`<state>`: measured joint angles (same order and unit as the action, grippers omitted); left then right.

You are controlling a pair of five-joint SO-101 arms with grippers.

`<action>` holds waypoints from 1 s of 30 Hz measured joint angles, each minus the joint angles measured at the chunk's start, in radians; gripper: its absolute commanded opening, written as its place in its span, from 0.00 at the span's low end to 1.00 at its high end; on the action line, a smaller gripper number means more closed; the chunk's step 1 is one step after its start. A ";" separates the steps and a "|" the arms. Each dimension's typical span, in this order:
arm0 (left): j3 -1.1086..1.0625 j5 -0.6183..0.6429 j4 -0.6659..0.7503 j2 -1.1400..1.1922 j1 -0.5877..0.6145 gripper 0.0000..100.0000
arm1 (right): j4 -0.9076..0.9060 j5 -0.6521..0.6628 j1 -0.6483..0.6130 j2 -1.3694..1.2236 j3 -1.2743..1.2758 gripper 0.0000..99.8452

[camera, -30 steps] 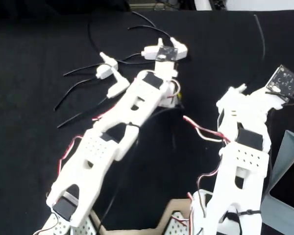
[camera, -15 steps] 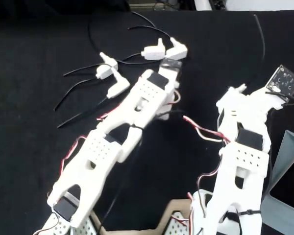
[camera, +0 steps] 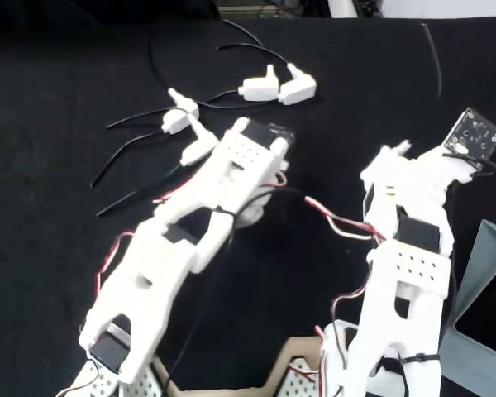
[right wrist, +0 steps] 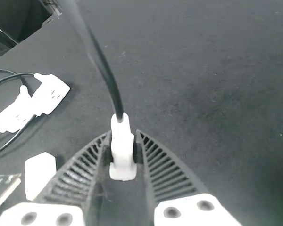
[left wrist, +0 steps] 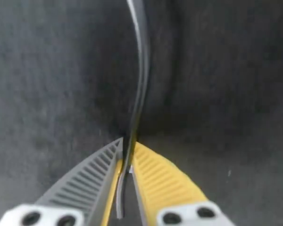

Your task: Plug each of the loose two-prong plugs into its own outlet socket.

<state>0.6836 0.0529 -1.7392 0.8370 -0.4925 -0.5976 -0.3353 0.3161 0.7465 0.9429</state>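
My right gripper is shut on a white two-prong plug whose black cable runs up and away; in the high view this gripper hangs at the right over the black cloth. My left gripper is shut on a thin black cable just above the cloth, near the table's middle. Two white connector bodies lie touching at the back; one of them shows a slotted socket face. Two more white pieces lie beside the left arm.
Black cables fan out across the cloth on the left. A grey box stands at the right edge and a cardboard piece sits between the arm bases. Another white piece lies close to my right gripper.
The left arm has drawn back from the two white bodies at the back toward the table's middle, uncovering them. The right arm has shifted only slightly.
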 measured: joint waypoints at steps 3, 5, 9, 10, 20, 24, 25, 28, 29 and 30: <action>-0.126 -0.034 0.000 -0.124 0.000 0.03 | 0.000 0.000 0.000 0.000 0.000 0.01; -0.213 -0.049 0.000 -0.219 0.006 0.03 | 0.000 0.000 0.000 0.000 0.000 0.01; -0.427 -0.087 0.060 -0.430 0.057 0.03 | 0.000 0.000 0.000 0.000 0.000 0.01; -0.486 -0.101 0.086 -0.482 0.072 0.03 | 0.000 0.000 0.000 0.000 0.000 0.01; -1.103 -0.270 0.376 -0.937 0.259 0.03 | 0.000 0.000 0.000 0.000 0.000 0.01; -1.203 -0.293 0.442 -1.099 0.269 0.13 | 0.000 0.000 0.000 0.000 0.000 0.01; -1.206 -0.293 0.457 -1.129 0.267 0.17 | 0.000 0.000 0.000 0.000 0.000 0.01; -1.220 -0.293 0.512 -1.185 0.241 0.26 | 0.000 0.000 0.000 0.000 0.000 0.01; -1.220 -0.287 0.539 -1.188 0.230 0.26 | 0.000 0.000 0.002 0.000 0.000 0.01; -1.223 -0.261 0.569 -1.191 0.222 0.25 | 0.000 0.000 0.002 0.000 0.000 0.01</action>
<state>-0.5393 -0.2079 -1.1699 -0.3537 -0.2700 -0.5976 -0.3353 0.3176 0.7465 0.9429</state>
